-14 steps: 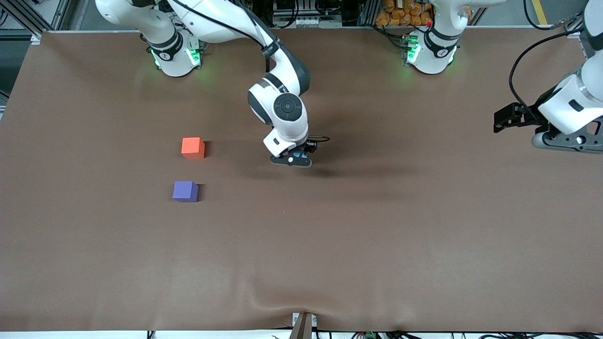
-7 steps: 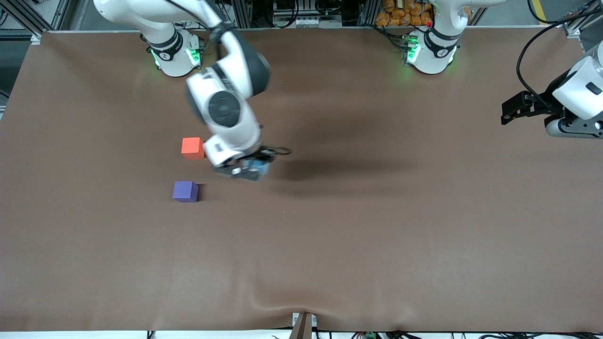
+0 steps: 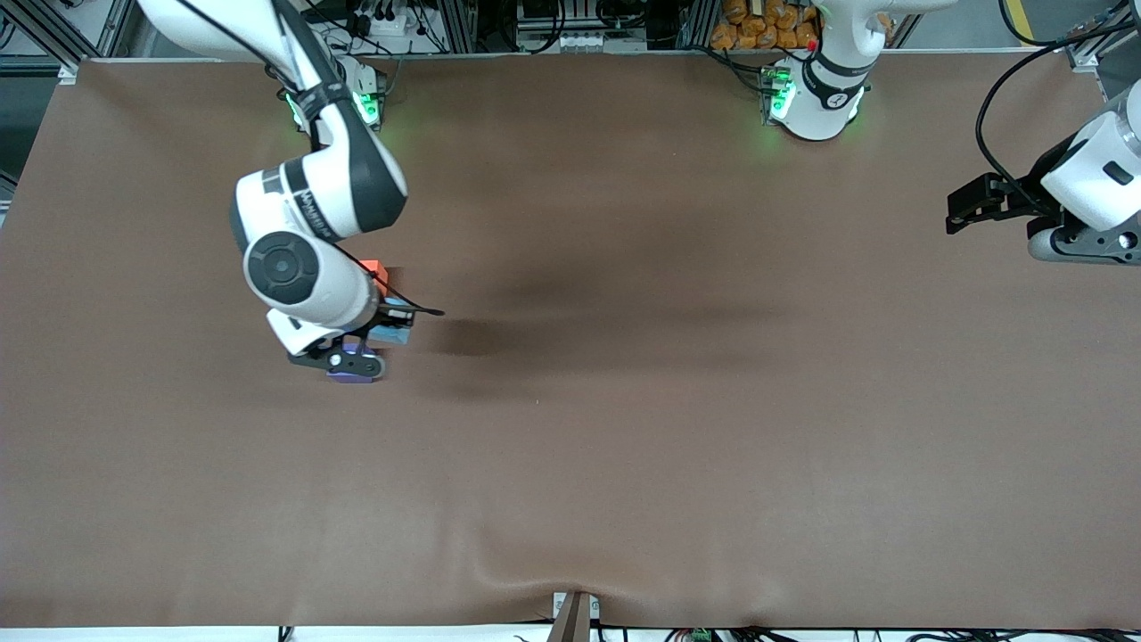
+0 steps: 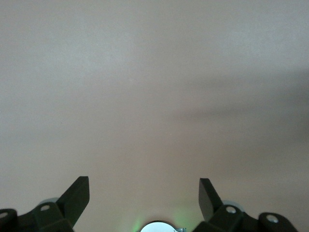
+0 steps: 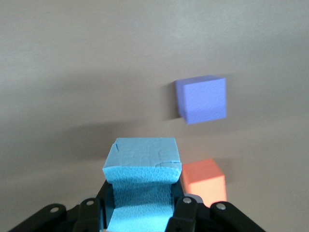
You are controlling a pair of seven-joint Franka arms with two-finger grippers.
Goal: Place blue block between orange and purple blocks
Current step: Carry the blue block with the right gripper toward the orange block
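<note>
While clamped in the right gripper (image 5: 140, 212) jaws, the blue block (image 5: 141, 170) dents: soft, light foam; grip flat sides, gently. It hangs over the gap by the purple block (image 5: 201, 99) and orange block (image 5: 204, 180). Left gripper (image 4: 144, 193) waits, jaws wide, over bare tabletop (image 3: 677, 428).

The right gripper (image 3: 379, 343) hung over the gap between two blocks toward the right arm's end of the table (image 3: 677, 428), clamped on the blue block (image 5: 141, 181). The orange block (image 5: 203, 180) sat farther from the front camera, the purple block (image 5: 202, 99) nearer, the two apart. The left gripper (image 4: 144, 195) waited over bare table at the left arm's end, jaws spread
</note>
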